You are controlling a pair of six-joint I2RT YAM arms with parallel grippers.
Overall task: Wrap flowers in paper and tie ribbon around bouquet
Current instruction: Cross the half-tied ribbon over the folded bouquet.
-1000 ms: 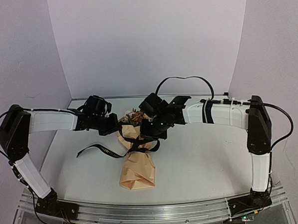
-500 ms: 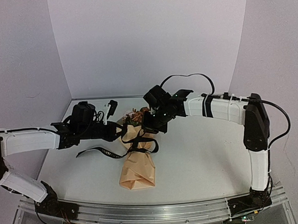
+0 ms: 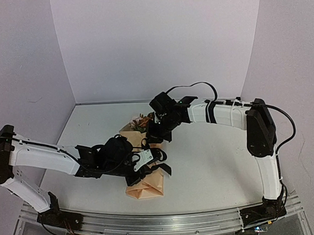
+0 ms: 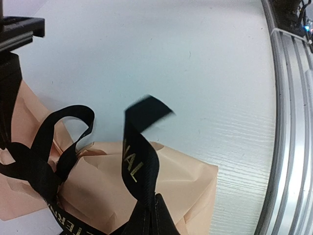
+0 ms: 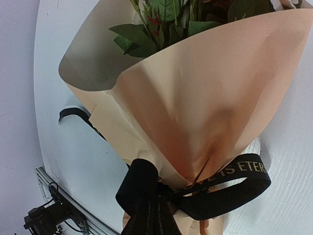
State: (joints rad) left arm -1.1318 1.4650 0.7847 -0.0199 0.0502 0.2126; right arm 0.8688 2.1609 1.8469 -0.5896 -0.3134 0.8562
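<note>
The bouquet (image 3: 145, 182) lies on the white table, a tan paper (image 5: 195, 98) cone with its wide end pointing away. Flowers (image 3: 144, 120) and green leaves (image 5: 166, 19) show at that end. The black ribbon (image 5: 234, 178) with gold lettering is wound round the cone's narrow waist. My left gripper (image 3: 141, 170) hovers over the cone's lower part, shut on a ribbon strand (image 4: 139, 161) whose free end curls up. My right gripper (image 3: 157, 137) sits at the waist, shut on the ribbon (image 5: 146, 191) beside a loop. In the wrist views, both sets of fingertips are mostly hidden by ribbon.
An aluminium rail (image 3: 152, 223) runs along the table's near edge, also at the right of the left wrist view, rail (image 4: 288, 122). Pale purple walls enclose the back and sides. A ribbon end (image 5: 71, 115) lies on the table to the left of the cone.
My left arm swung from the bouquet's upper left down and right over its lower part, carrying a ribbon strand. The right gripper shifted only slightly and stayed shut.
</note>
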